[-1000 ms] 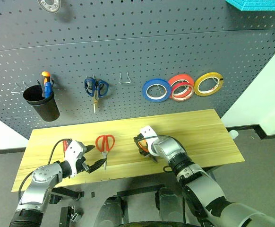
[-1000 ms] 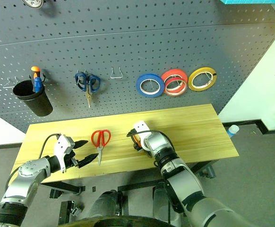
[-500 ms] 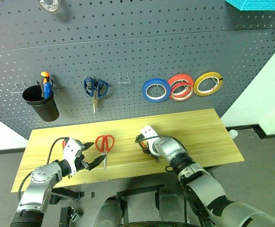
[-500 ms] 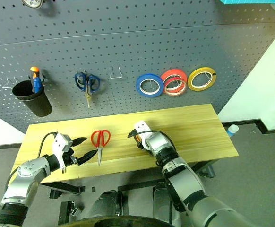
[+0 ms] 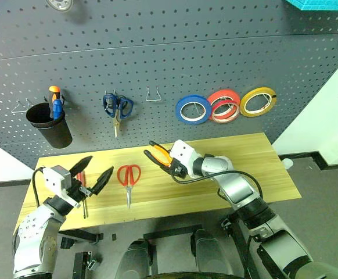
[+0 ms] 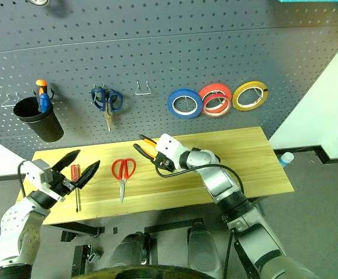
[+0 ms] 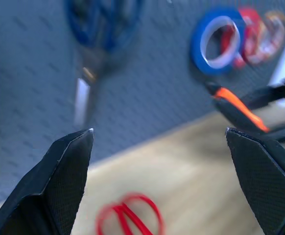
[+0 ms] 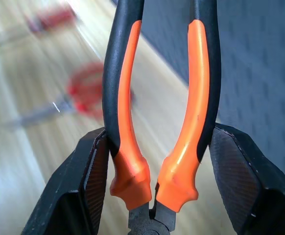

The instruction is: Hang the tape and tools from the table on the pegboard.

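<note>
Above the table (image 5: 244,157), the right tool (image 5: 178,165) grips the pliers (image 5: 159,156); aim their handles at the empty hook (image 5: 153,95) at twelve o'clock. Left tool (image 5: 90,173) gapes empty.

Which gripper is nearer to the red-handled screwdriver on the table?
Left. The left gripper hovers open right above the screwdriver; the right gripper holds the pliers beyond the red scissors.

No lettering, label, brand mark, number or sign can be read anywhere in these views.
</note>
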